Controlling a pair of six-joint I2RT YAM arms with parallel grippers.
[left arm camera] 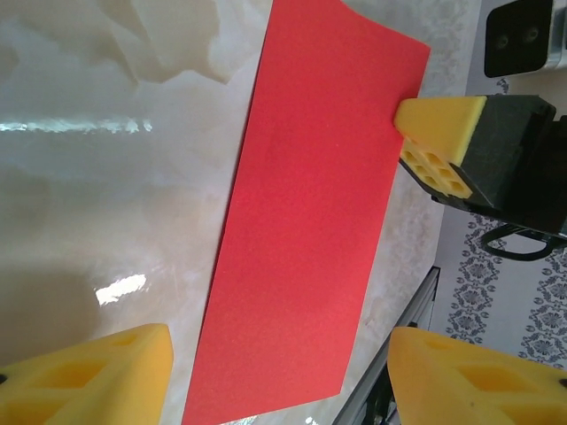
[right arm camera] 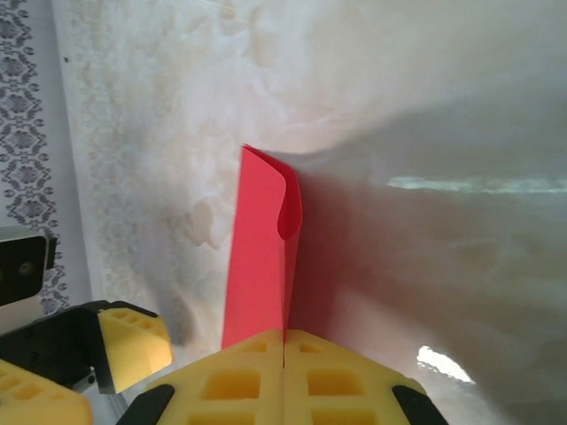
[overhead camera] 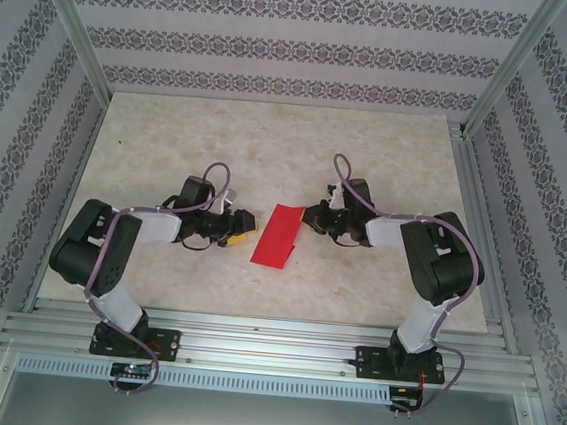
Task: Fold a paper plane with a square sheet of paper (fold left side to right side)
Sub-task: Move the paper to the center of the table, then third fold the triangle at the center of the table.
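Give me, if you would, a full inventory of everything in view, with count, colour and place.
red paper: one, bright red, folded into a long rectangle, lying mid-table between the arms
table: one, pale marbled beige, under everything
wall panels: three sides, white with grey floral bands, around the table
frame rails: silver metal, along the near edge and up the corners
arms: two, black and white, bolted to the near rail
left fingers: one pair, yellow, apart, hanging just left of the paper
right fingers: one pair, yellow, shut on the paper's edge
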